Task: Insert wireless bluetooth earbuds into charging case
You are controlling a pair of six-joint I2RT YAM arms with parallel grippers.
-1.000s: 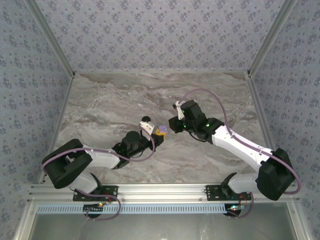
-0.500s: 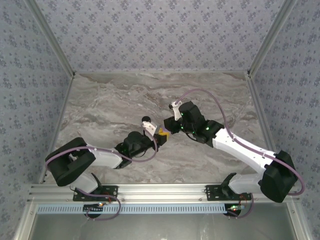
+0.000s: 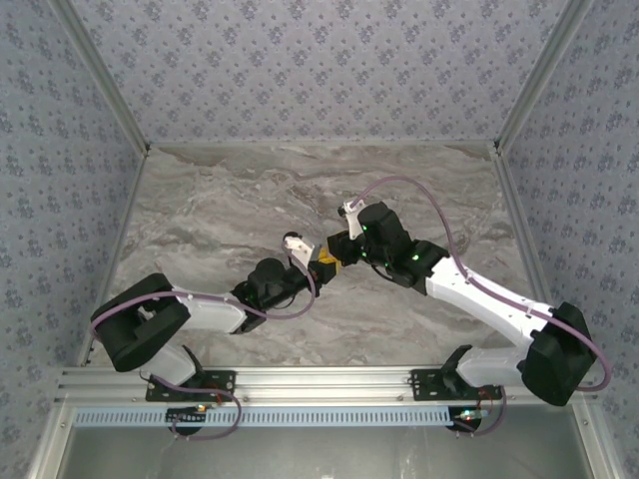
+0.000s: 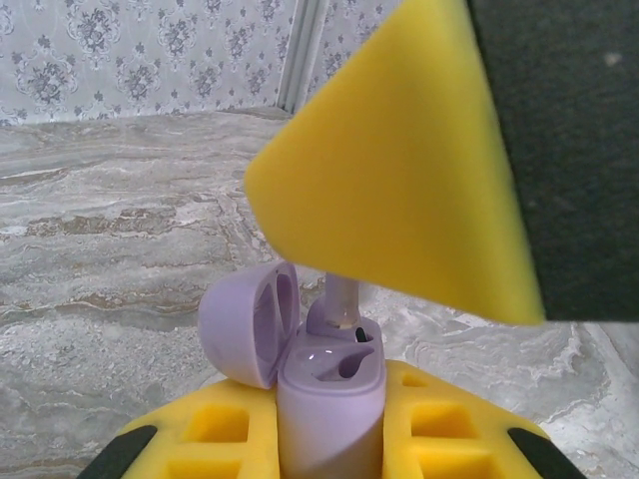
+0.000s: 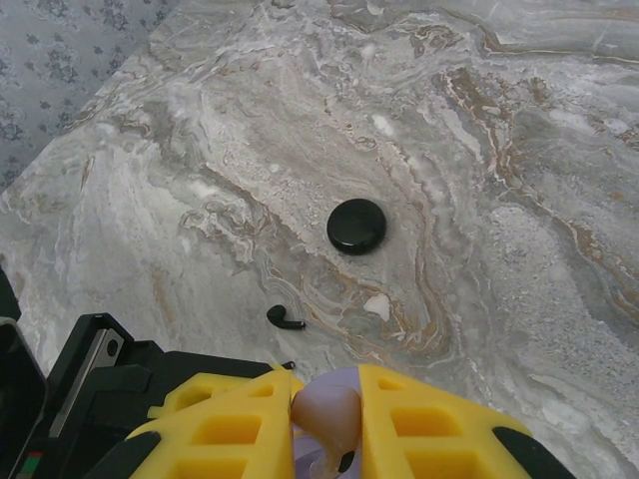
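Left gripper (image 4: pixel 329 444) clamped on lilac charging case (image 4: pixel 329 389), upright, lid hinged open, over middle of marble surface (image 5: pixel 519 140). Right gripper (image 5: pixel 326 404) pinching lilac earbud (image 4: pixel 342 302), stem entering case socket. Black round case (image 5: pixel 356 226) and black earbud (image 5: pixel 285 318) lie near each other on surface, not touching.

Both arms reach inward; left tool (image 3: pixel 315 267) and right tool (image 3: pixel 334 251), each clamped, meet tip-to-tip.
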